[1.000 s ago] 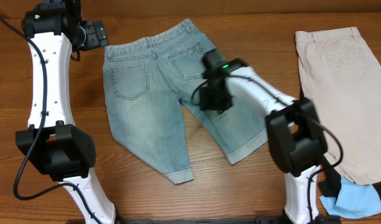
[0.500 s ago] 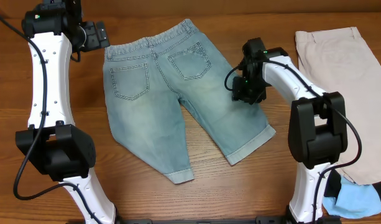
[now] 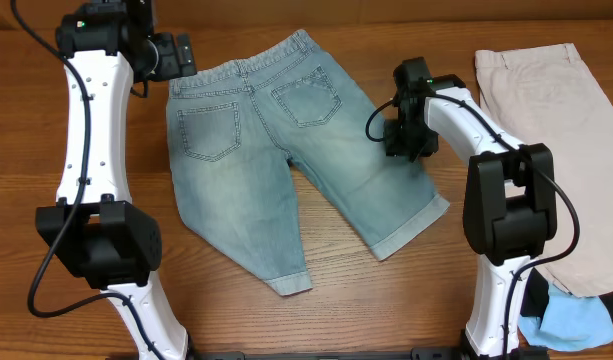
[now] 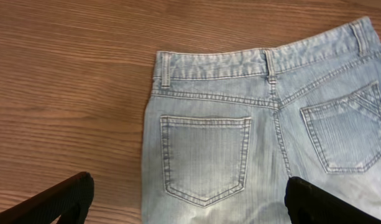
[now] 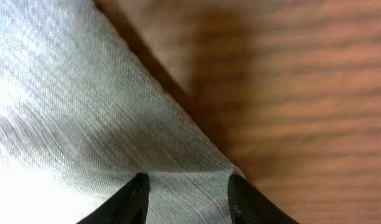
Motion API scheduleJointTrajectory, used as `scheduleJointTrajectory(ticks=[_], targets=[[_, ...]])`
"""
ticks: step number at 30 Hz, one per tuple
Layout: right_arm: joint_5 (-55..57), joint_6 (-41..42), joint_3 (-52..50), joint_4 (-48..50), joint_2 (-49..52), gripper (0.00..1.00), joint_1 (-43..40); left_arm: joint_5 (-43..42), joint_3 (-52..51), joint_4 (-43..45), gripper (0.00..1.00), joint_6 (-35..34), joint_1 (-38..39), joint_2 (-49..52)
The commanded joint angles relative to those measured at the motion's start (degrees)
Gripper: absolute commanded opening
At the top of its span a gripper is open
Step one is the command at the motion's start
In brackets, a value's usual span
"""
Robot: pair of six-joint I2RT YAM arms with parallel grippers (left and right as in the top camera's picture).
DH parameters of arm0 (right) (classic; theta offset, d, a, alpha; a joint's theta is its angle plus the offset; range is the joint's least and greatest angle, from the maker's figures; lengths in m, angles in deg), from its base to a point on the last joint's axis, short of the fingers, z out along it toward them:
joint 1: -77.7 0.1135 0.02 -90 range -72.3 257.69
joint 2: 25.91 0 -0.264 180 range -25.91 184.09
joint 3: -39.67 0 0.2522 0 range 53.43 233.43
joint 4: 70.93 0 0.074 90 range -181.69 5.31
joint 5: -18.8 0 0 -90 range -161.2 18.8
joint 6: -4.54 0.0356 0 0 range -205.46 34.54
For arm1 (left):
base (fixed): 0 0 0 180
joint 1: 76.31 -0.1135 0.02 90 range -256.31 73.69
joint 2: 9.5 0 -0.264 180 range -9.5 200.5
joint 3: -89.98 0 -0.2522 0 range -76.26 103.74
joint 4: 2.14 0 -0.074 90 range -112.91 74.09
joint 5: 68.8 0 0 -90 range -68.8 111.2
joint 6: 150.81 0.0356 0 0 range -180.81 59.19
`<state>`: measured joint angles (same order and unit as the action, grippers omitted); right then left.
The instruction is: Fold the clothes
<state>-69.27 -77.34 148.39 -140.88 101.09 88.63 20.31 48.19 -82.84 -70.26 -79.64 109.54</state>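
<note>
The faded light-blue denim shorts (image 3: 236,170) lie flat on the wooden table, back pockets up, waistband at the far side and cuffed hems toward the front. My left gripper (image 3: 176,55) hovers open at the waistband's left corner; in the left wrist view its fingers (image 4: 188,180) straddle the left back pocket of the shorts (image 4: 240,112). My right gripper (image 3: 406,140) sits at the outer edge of the right leg. In the right wrist view its parted fingers (image 5: 187,180) press the edge of the denim (image 5: 84,112) against the table.
Beige shorts (image 3: 556,120) lie spread at the far right. A pale-blue garment (image 3: 576,322) and a black one (image 3: 531,295) sit bunched at the front right corner. Bare wood (image 3: 386,300) shows in front of the denim shorts.
My right gripper moved from over the right leg out to its right edge, and the leg's cuff shifted slightly right. My left gripper shifted slightly right toward the waistband.
</note>
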Motion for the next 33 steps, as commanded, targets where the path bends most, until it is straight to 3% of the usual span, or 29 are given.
scheduleJointTrajectory(ticks=[1, 8, 15, 20, 25, 28, 33], targets=[[10.6, -0.4, -1.6, 5.7, 6.8, 0.45, -3.6, -0.6, 1.0, -0.1, 1.00, 0.7, 1.2, 0.6], [8.0, 2.2, 0.7, 11.7, 6.8, 0.44, -10.1, -0.6, 1.0, 0.1, 1.00, 0.7, 3.0, 4.3], [-4.2, 2.1, 11.0, 6.4, 6.8, 0.45, -15.9, -0.5, 1.0, 1.7, 1.00, 2.2, 4.3, 8.9], [-12.1, 0.4, 23.4, -5.1, 6.8, 0.66, -16.8, -0.7, 1.0, 3.8, 1.00, 6.1, 4.7, 12.0], [-17.0, 0.4, 34.7, -15.9, 6.5, 0.72, -15.9, -0.9, 1.0, 5.0, 0.99, 10.0, 5.2, 14.9], [-18.8, 0.4, 39.7, -20.7, 6.1, 0.73, -15.1, -1.8, 1.0, 5.3, 0.95, 10.3, 5.2, 16.8], [-18.6, -1.0, 42.7, -25.5, 5.4, 0.72, -13.0, -2.1, 1.0, 5.4, 0.75, 10.2, 5.2, 19.4]])
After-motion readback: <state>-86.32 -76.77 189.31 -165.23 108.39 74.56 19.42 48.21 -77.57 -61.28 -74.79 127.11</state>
